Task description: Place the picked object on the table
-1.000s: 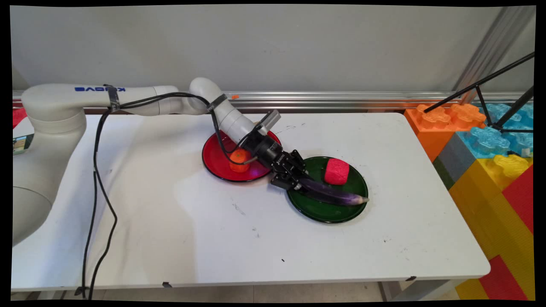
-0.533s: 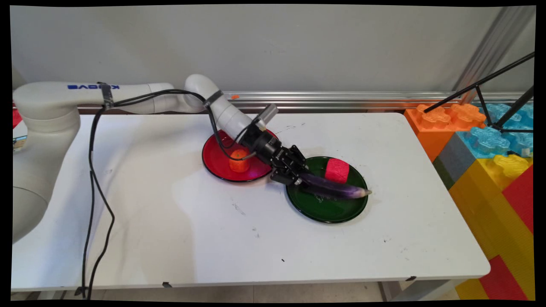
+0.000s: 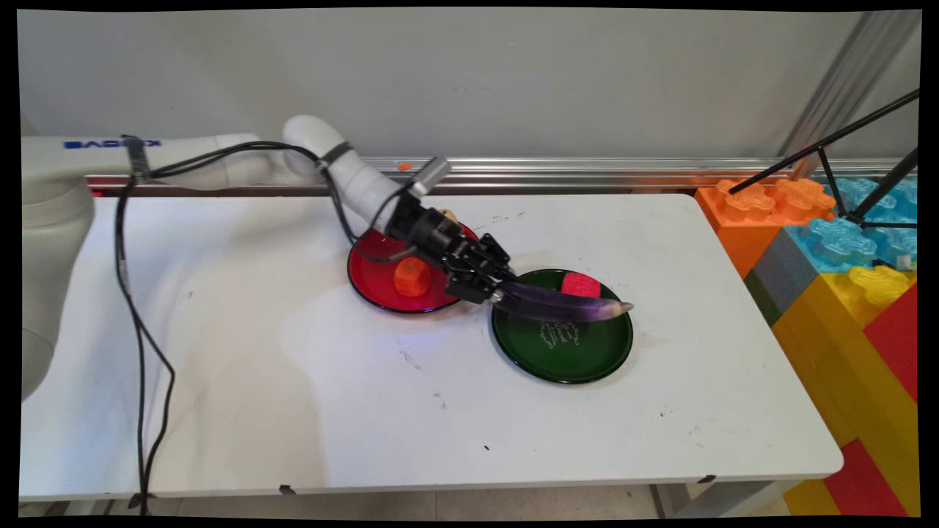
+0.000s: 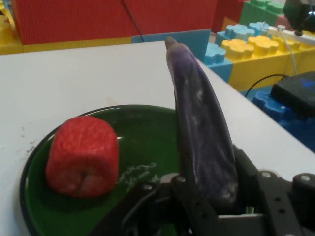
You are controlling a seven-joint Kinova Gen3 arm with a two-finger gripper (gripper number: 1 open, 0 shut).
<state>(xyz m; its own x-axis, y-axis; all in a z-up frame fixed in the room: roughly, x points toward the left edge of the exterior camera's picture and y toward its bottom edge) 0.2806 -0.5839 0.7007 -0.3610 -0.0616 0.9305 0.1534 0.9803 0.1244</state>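
Eggplant (image 3: 561, 304) in the black fingers (image 4: 197, 209): dark purple, pale mottling. Plate (image 3: 587, 359) below it: dark green, white etched motif. Block (image 4: 83, 156) beside: red. Second plate (image 3: 374, 273): red, bearing an orange piece (image 3: 411, 276). Surface (image 3: 293, 381): white.

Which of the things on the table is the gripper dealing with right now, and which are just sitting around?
In hand:
gripper, shut on the eggplant
green plate below it

Lying about:
red block on the green plate
orange block on the red plate
toy bricks off the table's right end

bright, even light | soft shadows | hand view slightly blurred
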